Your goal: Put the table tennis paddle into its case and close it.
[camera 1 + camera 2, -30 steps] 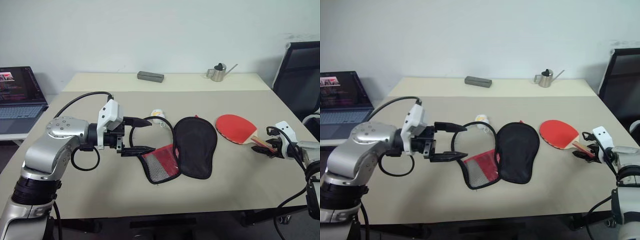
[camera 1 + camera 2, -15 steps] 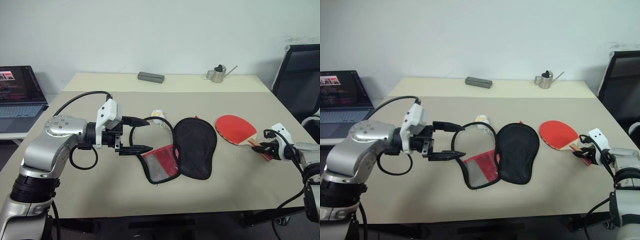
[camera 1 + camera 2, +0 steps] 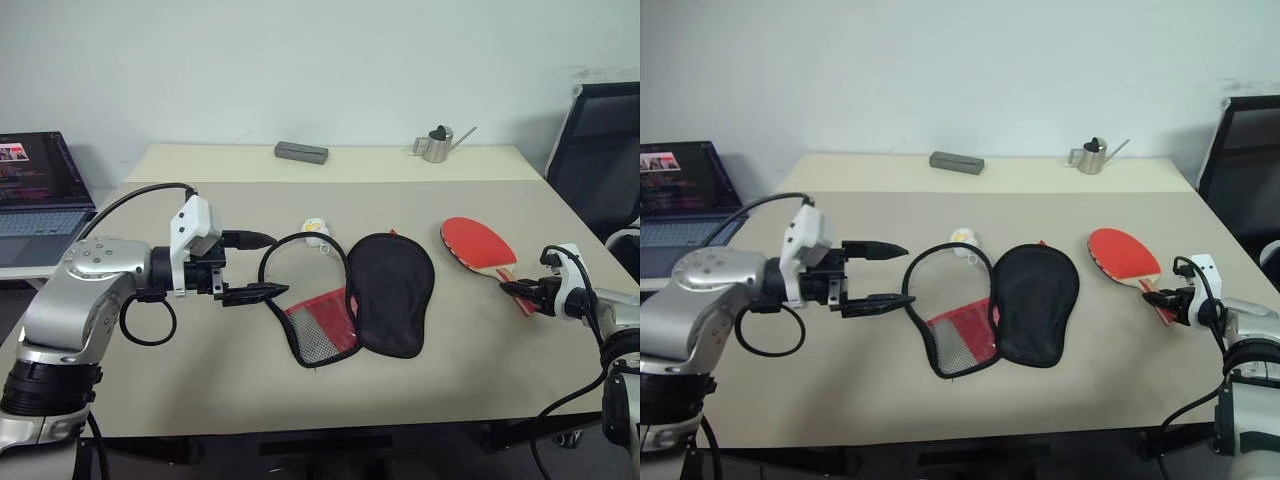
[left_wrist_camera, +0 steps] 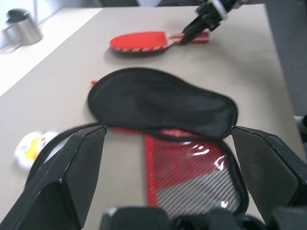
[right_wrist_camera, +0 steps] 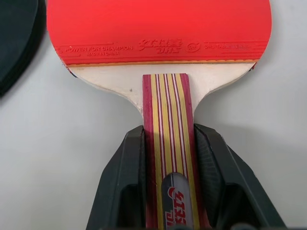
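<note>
Two grippers, two different jobs right now. Your right gripper (image 5: 168, 158) is pinching the striped handle of the table tennis paddle (image 3: 478, 246), which sits well to the right of the case (image 3: 360, 297), red face tilted up off the table (image 3: 200, 380). The case lies unzipped and spread flat, mesh pocket showing. Your left gripper (image 3: 256, 266) hovers just left of the case, fingers spread wide and empty. You're at the pick-up step; next, carry the paddle across and slide it blade-first into the open case.
</note>
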